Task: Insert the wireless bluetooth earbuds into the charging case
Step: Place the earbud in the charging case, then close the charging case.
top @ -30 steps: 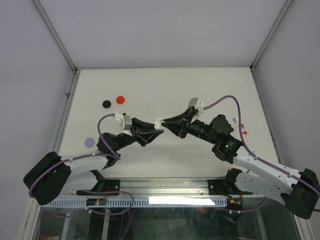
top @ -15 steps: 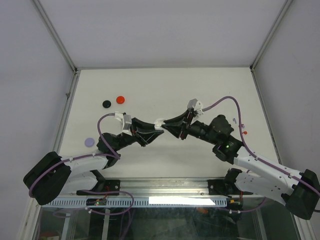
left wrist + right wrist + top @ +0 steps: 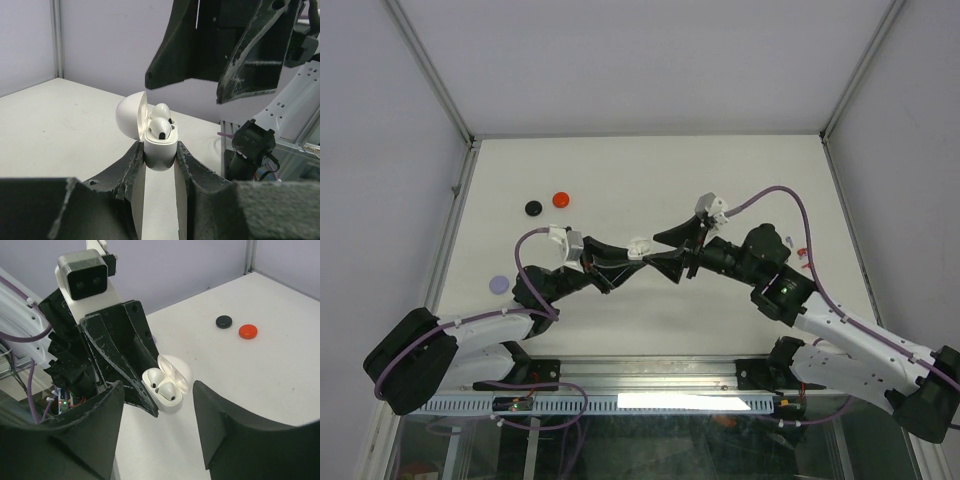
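Note:
The white charging case (image 3: 160,152) is pinched between the fingers of my left gripper (image 3: 159,149), well above the table. Its lid (image 3: 131,116) stands open. Two white earbuds (image 3: 161,128) sit side by side in their sockets, also plain in the right wrist view as earbuds (image 3: 168,389) inside the case (image 3: 173,404). My right gripper (image 3: 157,390) faces the case with its jaws well apart and nothing held between them, one finger on each side of it without touching. From above, the case (image 3: 638,245) sits mid-table where my left gripper (image 3: 630,255) meets my right gripper (image 3: 663,250).
A black disc (image 3: 532,207) and a red disc (image 3: 560,199) lie at the back left of the white table, and a purple disc (image 3: 499,283) lies near the left edge. Small red and white bits (image 3: 807,263) lie at the right edge.
My right gripper's jaws have come apart from shut and now stand wide around the case. The left gripper has kept still with the case in it.

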Action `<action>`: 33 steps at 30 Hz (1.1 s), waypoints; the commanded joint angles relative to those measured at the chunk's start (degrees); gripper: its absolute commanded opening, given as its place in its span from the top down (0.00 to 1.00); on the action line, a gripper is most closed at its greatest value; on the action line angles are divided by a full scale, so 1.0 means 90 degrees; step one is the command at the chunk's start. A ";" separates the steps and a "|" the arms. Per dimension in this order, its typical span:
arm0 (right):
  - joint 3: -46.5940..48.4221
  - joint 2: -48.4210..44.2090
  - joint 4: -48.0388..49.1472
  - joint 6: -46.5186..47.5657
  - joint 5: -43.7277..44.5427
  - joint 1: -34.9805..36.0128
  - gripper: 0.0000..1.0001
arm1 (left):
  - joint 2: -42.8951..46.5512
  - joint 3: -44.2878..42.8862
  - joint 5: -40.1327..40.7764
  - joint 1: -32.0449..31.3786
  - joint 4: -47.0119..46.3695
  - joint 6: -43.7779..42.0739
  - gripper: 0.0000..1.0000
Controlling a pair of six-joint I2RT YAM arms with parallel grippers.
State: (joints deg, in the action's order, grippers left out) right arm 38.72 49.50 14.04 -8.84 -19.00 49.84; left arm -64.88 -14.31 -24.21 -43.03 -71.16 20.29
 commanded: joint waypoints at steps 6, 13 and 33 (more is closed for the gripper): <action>0.1106 0.0382 -0.0821 -0.0360 -0.0811 -0.0194 0.28 | 0.0377 -0.0009 -0.0533 0.0039 0.0356 -0.0397 1.00; 0.1260 0.1005 -0.0662 -0.1023 -0.1813 -0.0614 0.22 | 0.0375 -0.0161 -0.0860 0.0042 0.0360 -0.0350 1.00; 0.1254 0.1096 -0.0487 -0.1112 -0.3179 -0.0913 0.24 | 0.0357 0.0002 -0.0324 0.0041 0.0602 -0.0216 1.00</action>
State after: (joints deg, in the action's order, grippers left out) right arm 47.68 62.17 6.74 -19.40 -44.99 42.30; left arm -62.59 -14.26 -29.82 -43.03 -65.28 18.41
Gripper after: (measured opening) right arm 0.764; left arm 0.254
